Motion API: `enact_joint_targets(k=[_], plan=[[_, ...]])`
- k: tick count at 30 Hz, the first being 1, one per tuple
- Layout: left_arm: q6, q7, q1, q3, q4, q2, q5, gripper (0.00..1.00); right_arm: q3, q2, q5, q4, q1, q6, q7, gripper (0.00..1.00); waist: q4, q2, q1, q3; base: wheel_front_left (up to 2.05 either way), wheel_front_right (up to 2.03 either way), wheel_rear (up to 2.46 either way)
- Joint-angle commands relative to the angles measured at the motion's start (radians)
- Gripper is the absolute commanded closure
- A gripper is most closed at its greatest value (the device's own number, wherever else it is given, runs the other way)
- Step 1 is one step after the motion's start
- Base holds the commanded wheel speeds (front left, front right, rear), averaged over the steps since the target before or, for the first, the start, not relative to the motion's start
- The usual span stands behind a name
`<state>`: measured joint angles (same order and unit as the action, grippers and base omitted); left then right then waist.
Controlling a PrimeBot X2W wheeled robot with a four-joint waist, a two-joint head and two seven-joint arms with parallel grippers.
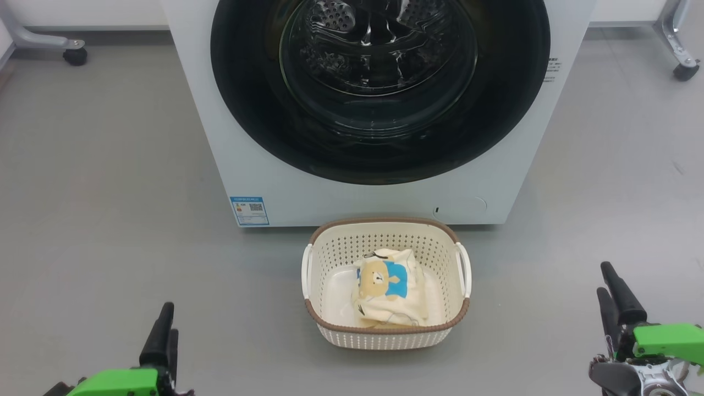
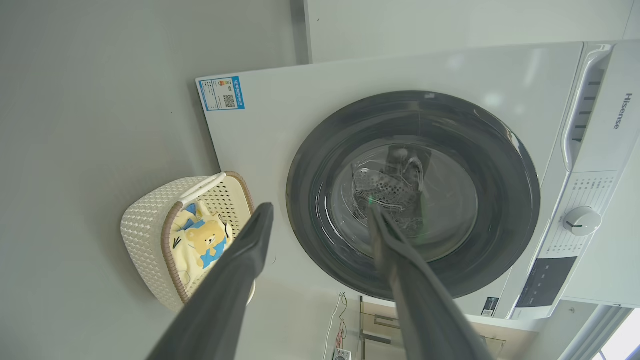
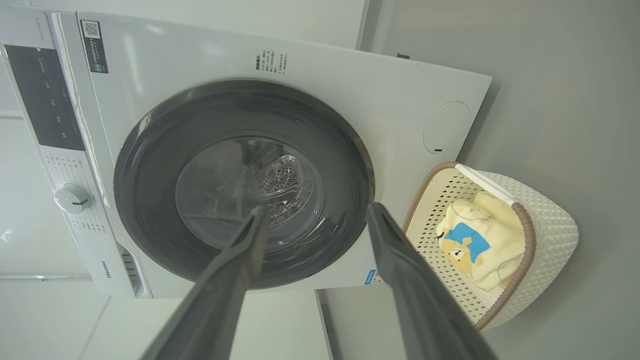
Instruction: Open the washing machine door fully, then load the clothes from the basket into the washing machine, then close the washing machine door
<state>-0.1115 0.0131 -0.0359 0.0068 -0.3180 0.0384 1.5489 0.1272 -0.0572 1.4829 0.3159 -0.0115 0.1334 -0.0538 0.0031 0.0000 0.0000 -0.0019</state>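
Note:
The white washing machine [image 1: 275,187] stands ahead, and its door [image 1: 247,99], a wide black rim around a glass bowl, sits flush against the front. On the floor just before it is the cream basket [image 1: 385,221], holding the clothes [image 1: 388,286] with a bear print on top. My left gripper [image 1: 169,319] is open at the lower left, well back from the basket. My right gripper [image 1: 604,278] is open at the lower right. The left wrist view shows the left gripper [image 2: 320,209] empty, pointing at the door [image 2: 320,150] with the basket [image 2: 145,225] beside it. The right gripper [image 3: 317,209] is likewise empty before the door [image 3: 150,175].
Grey floor lies on both sides of the basket. Castered frame legs stand at the far left [image 1: 74,55] and far right [image 1: 685,69] beside the machine. A blue label [image 1: 249,210] marks the machine's lower left corner. The control dial [image 2: 580,220] sits above the door.

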Motion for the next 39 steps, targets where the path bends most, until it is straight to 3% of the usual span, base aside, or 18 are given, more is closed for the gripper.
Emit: enact_joint_targets(k=[1, 14, 39], plan=[[0.007, -0.014, -0.057, 0.003, 0.037, 0.020, -0.027, 0.00, -0.003, -0.024, -0.028, -0.031, -0.055, -0.001, 0.011, 0.00, 0.000, 0.0000, 0.0000, 0.000, 0.00, 0.00, 0.00], [0.048, -0.055, -0.071, 0.001, 0.059, 0.026, -0.267, 0.00, -0.015, -0.047, -0.299, -0.036, -0.071, -0.001, 0.053, 0.00, 0.005, 0.0000, 0.0000, -0.002, 0.00, 0.00, 0.00], [0.076, -0.128, -0.068, -0.026, 0.104, 0.017, -0.760, 0.00, -0.023, -0.046, -0.864, -0.081, -0.069, -0.002, 0.129, 0.00, 0.008, 0.0000, 0.0000, -0.013, 0.00, 0.00, 0.00]])
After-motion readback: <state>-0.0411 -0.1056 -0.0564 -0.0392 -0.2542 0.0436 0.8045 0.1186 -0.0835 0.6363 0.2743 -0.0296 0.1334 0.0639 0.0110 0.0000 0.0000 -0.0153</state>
